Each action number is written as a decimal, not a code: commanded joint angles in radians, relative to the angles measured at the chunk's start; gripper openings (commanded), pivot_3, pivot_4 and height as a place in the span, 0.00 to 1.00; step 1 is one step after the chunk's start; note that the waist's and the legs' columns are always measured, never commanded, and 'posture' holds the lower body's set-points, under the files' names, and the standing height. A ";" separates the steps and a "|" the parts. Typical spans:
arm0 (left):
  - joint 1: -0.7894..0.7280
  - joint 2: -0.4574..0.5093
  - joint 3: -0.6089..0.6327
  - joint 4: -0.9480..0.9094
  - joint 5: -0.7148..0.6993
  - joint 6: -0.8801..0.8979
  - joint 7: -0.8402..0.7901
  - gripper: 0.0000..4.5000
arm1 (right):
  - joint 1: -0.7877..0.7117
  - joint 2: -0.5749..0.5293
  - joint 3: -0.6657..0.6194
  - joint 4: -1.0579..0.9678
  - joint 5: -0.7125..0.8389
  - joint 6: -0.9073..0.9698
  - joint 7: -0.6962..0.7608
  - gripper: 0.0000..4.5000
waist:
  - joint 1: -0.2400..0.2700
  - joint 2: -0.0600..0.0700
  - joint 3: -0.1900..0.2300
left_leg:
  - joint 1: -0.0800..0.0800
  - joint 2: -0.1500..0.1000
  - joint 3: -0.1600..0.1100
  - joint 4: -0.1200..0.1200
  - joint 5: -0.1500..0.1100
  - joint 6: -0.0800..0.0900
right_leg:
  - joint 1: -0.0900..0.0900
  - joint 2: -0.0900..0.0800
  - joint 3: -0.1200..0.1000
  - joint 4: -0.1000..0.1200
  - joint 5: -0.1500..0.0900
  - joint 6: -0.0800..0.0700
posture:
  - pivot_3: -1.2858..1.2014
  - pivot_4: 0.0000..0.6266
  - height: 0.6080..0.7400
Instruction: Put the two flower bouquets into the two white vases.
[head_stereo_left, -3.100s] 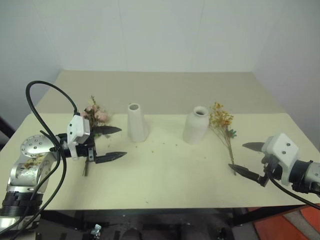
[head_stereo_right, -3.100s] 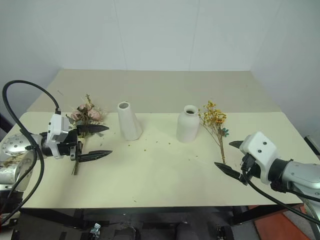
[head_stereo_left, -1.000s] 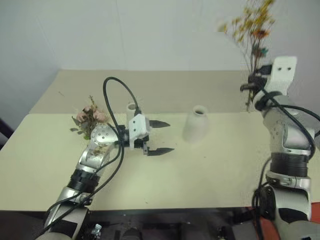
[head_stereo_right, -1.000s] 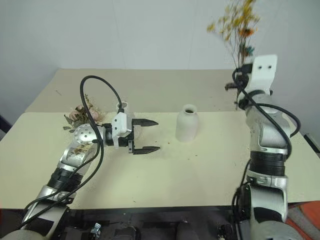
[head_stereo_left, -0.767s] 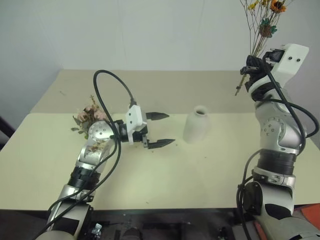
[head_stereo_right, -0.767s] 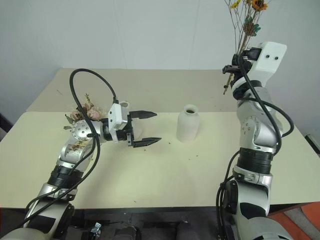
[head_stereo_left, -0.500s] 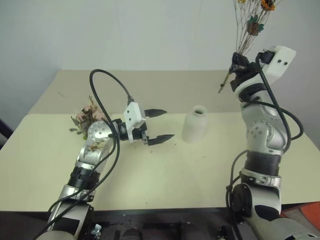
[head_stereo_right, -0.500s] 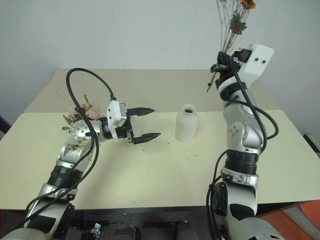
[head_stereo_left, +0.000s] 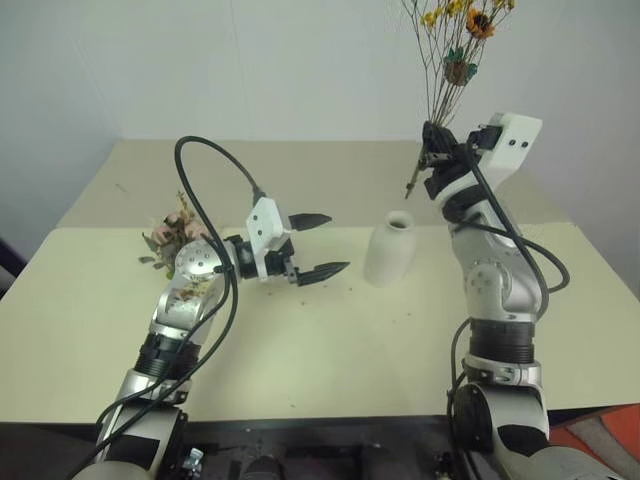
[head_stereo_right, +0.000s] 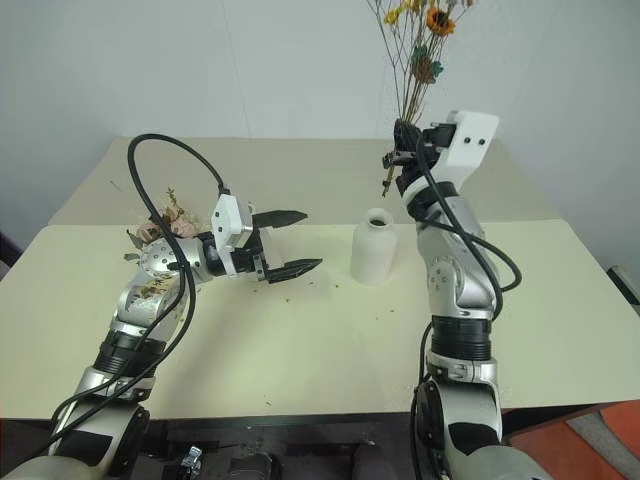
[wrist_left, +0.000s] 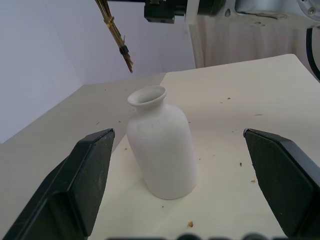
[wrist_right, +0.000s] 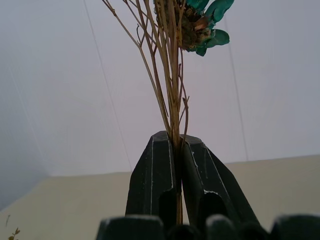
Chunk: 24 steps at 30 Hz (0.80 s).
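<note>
The yellow-orange bouquet (head_stereo_left: 448, 60) is clamped by its stems in the right gripper (wrist_right: 175, 165), held upright above the squat vase (head_stereo_left: 388, 252) on the desk (head_stereo_left: 330, 340). The left gripper (head_stereo_left: 318, 244) is spread wide and empty, level, aimed at that vase. The pink rose bouquet (head_stereo_left: 175, 232) lies on the desk behind the left arm.

squat vase (head_stereo_left: 389, 250) ctr table (head_stereo_left: 330, 340) | rose bouquet (head_stereo_left: 177, 232) far L | dried bouquet (head_stereo_left: 447, 60) above vase

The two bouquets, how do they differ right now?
The yellow-orange bouquet is held upright in the air, stems clamped in the right gripper above the squat vase; the pink rose bouquet lies on the table, ungripped. The yellow one is tall, thin and sparse; the rose one is a low, dense cluster. Neither is in a vase yet.
</note>
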 joint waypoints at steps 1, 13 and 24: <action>-0.022 -0.007 0.005 -0.015 0.003 -0.015 0.012 1.00 | 0.021 -0.001 0.007 -0.063 -0.004 -0.031 -0.003 0.10 | 0.000 0.000 0.000 | 0.000 0.000 0.000 0.000 0.000 0.000 | 0.000 0.000 0.000 0.000 0.000 0.000 | 0.52 0.24 1.00; -0.009 0.004 0.010 -0.036 -0.018 -0.020 -0.023 1.00 | 0.124 0.015 0.065 -0.022 -0.048 -0.115 0.046 0.10 | -0.009 0.000 0.000 | 0.000 0.000 0.000 0.000 0.000 0.000 | 0.000 0.000 0.000 0.000 0.000 0.000 | 0.52 0.24 1.00; 0.004 0.009 0.017 -0.044 -0.008 -0.023 -0.011 1.00 | 0.155 0.026 0.084 -0.009 -0.047 -0.174 0.092 0.19 | -0.009 0.000 0.000 | 0.000 0.000 0.000 0.000 0.000 0.000 | 0.000 0.000 0.000 0.000 0.000 0.000 | 0.52 0.24 1.00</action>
